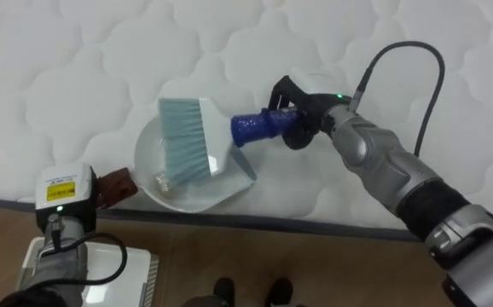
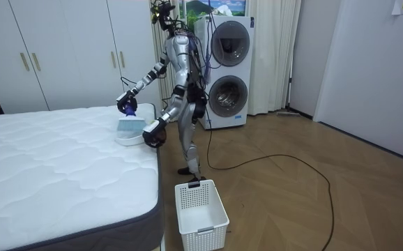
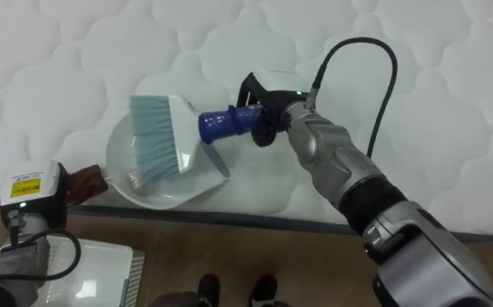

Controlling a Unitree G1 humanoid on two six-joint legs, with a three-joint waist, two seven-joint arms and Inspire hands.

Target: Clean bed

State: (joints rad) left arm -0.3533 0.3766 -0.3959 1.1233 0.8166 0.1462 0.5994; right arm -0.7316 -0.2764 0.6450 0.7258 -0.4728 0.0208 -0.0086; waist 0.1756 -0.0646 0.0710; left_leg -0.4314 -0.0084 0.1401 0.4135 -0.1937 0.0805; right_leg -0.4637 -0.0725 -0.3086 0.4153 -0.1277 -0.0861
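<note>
White quilted mattress point(image 1: 400, 34): bears a pale dustpan point(image 1: 148, 152) at its near edge, brown handle pointing left. Brush point(image 1: 184, 136) (teal bristles, blue handle): bristles over the pan, handle clasped in the curled fingers of the right hand point(image 1: 306, 119). Left hand point(image 2: 153, 134): closed on the pan's handle, holding it. White basket point(image 2: 201, 209): on the floor by the bed.

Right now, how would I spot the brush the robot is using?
Find the white quilted mattress and the white dustpan at its near edge. The brush sits over it, gripped by the robot's right hand. Its pale teal bristles and bright blue handle stand out among the white.
</note>
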